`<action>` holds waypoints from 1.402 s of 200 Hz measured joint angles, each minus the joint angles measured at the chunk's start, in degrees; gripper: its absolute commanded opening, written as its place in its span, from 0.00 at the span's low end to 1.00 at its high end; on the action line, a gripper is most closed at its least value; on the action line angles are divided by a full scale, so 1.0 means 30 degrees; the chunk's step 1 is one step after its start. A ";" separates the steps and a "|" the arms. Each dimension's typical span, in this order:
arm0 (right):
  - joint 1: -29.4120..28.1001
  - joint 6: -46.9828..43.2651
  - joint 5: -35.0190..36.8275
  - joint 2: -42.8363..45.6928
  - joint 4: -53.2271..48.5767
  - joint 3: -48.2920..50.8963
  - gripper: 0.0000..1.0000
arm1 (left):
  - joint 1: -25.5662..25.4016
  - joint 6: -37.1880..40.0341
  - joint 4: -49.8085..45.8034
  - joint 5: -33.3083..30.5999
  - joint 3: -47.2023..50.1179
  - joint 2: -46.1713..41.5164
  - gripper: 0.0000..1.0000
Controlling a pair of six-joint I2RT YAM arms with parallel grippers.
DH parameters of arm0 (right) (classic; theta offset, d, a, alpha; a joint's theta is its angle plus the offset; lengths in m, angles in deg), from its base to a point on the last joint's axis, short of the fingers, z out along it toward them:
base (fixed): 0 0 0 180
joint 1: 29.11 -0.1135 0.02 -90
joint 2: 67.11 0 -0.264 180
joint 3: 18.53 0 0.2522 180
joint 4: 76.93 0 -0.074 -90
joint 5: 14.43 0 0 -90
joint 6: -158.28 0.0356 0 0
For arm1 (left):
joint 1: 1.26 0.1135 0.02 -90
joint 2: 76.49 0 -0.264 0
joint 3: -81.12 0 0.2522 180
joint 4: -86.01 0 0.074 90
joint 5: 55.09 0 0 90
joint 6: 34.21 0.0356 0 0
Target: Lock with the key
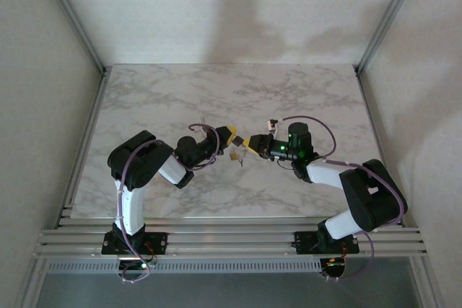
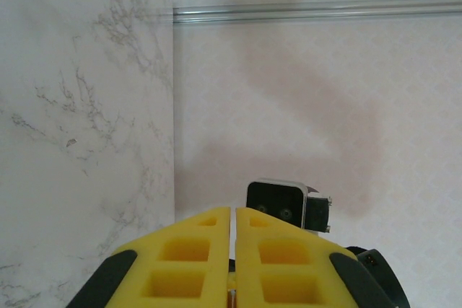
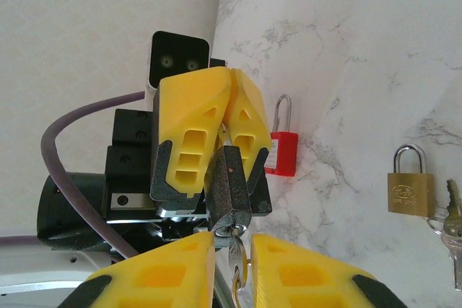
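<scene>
Left gripper (image 3: pixel 227 151) clamped nearly closed on dark padlock (image 3: pixel 231 187), right gripper (image 3: pixel 232 242) closing on key (image 3: pixel 238 263) at the padlock's bottom, red padlock (image 3: pixel 281 151) and brass padlock (image 3: pixel 410 191) lying on marble table (image 3: pixel 346 34)

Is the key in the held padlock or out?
In, it seems: the key, between the right gripper's still-open fingers, butts against the bottom of the padlock in the left gripper; no blade shows.

Looks like a robotics lab test cell: marble-patterned surface (image 1: pixel 180 91) closed in by plain white walls (image 1: pixel 216 5), aluminium profile posts (image 1: pixel 72 16) at the corners, left arm (image 1: pixel 133 178) and right arm (image 1: pixel 361 196) bolted on aluminium rails (image 1: pixel 231 239).
</scene>
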 measured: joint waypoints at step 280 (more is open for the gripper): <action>-0.0066 -0.0372 0.0073 -0.0211 -0.0882 -0.0452 0.00 | -0.0015 -0.1086 0.0146 -0.0182 -0.0102 0.0503 0.00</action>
